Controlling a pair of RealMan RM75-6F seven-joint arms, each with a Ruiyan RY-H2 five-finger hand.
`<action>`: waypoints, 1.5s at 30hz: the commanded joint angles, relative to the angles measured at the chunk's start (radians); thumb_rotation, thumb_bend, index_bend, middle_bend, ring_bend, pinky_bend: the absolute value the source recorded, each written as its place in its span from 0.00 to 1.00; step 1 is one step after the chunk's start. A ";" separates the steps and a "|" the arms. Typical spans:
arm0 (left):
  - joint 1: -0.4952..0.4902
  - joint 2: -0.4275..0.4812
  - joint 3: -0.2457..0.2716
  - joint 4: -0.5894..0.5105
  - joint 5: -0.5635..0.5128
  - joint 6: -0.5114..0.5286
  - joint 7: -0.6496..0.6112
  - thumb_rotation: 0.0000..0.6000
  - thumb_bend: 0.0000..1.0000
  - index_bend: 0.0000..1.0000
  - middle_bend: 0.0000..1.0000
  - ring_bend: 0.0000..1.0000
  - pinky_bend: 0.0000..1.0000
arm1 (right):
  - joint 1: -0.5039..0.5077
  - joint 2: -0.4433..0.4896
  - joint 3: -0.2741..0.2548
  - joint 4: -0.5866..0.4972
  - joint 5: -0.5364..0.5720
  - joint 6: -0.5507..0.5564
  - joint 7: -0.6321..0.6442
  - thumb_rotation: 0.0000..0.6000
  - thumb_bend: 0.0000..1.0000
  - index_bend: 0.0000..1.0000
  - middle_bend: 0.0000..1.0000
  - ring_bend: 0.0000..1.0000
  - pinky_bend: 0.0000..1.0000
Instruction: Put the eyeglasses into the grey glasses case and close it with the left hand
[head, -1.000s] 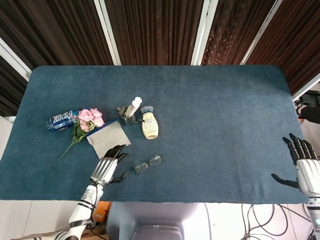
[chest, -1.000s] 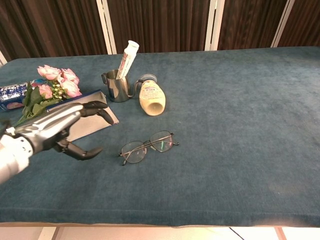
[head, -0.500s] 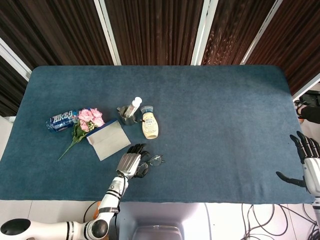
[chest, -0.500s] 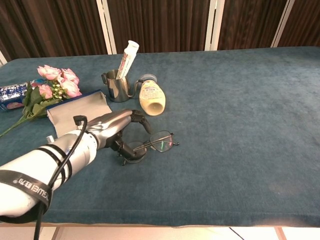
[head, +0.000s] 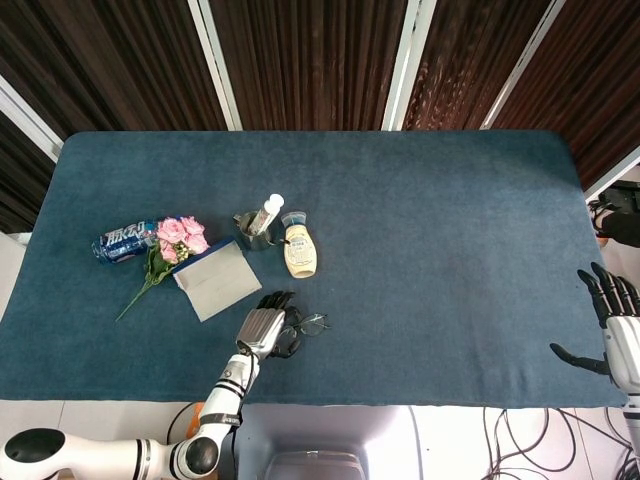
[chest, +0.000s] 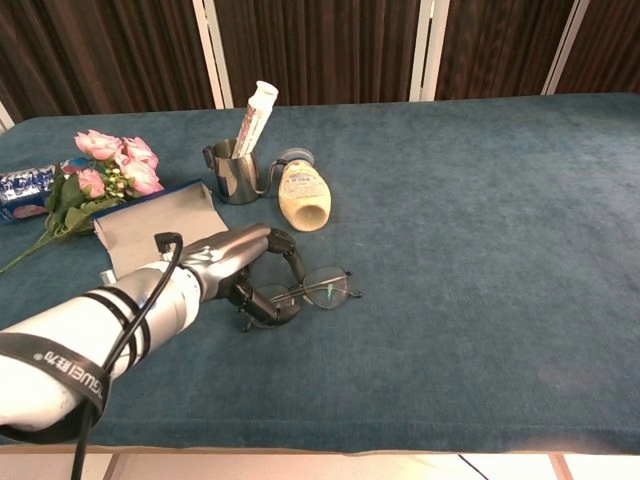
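Dark left hand (chest: 245, 268) now apparently (fingers curled) around eyeglasses (chest: 322, 288)

A lab: blue-clothed test table (head: 420, 200) before dark slatted panels (head: 310, 60).

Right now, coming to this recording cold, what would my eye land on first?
Most likely the left robot hand, near the table's front edge, its fingers curled over the left lens of the eyeglasses. Just behind it lies the grey glasses case, beside the pink roses. The right robot hand hangs open off the table's right edge.
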 joint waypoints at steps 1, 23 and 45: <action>-0.004 0.004 0.007 -0.008 0.001 0.004 -0.006 0.91 0.32 0.41 0.10 0.01 0.08 | 0.000 -0.001 -0.001 -0.001 -0.001 0.000 -0.003 1.00 0.13 0.00 0.00 0.00 0.00; -0.037 0.033 0.051 -0.032 -0.041 0.014 -0.014 0.90 0.38 0.56 0.14 0.02 0.08 | -0.003 -0.001 -0.001 -0.006 -0.005 0.004 -0.005 1.00 0.13 0.00 0.00 0.00 0.00; -0.053 0.050 0.076 -0.030 -0.055 0.025 -0.021 0.91 0.48 0.64 0.16 0.02 0.08 | -0.004 -0.003 0.000 -0.006 -0.009 0.008 -0.008 1.00 0.13 0.00 0.00 0.00 0.00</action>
